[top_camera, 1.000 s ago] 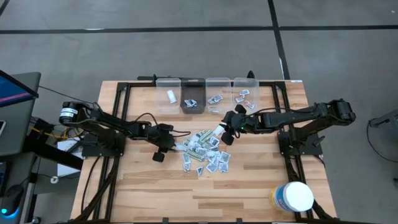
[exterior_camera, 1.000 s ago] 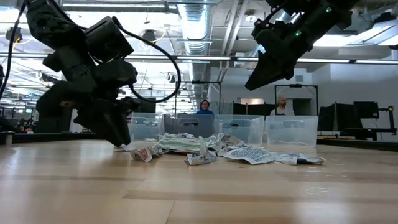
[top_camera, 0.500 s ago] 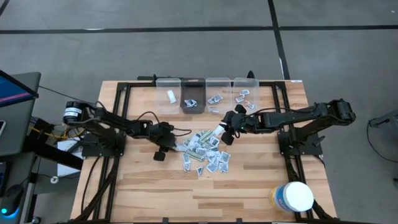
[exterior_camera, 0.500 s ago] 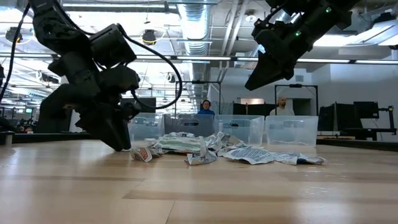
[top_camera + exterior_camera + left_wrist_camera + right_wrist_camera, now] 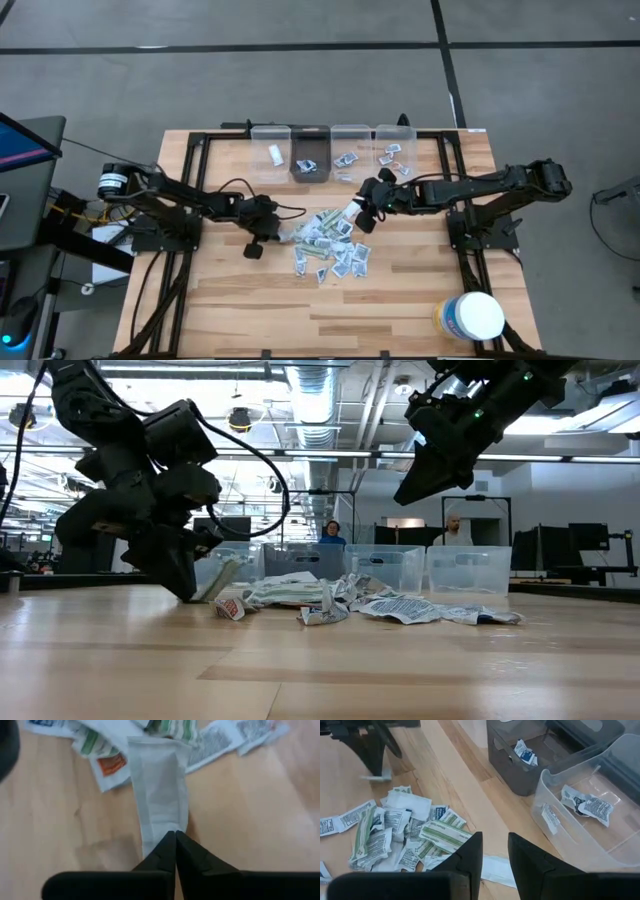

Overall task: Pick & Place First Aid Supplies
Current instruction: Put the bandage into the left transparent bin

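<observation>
Left gripper pinching a long pale packet at the pile's left edge.

At centre-left of the high view, my left gripper [image 5: 272, 236] is clamped tight on one end of a pale strip [image 5: 159, 795] — the strip tilts up off the table [image 5: 420, 290]. The packets [image 5: 330, 245] lie heaped mid-frame, more in the bins [image 5: 330, 150] above. Right of centre, my right gripper [image 5: 362, 212] hangs over the heap's upper right, narrowly parted — a white packet [image 5: 497, 870] just under its tips.
</observation>
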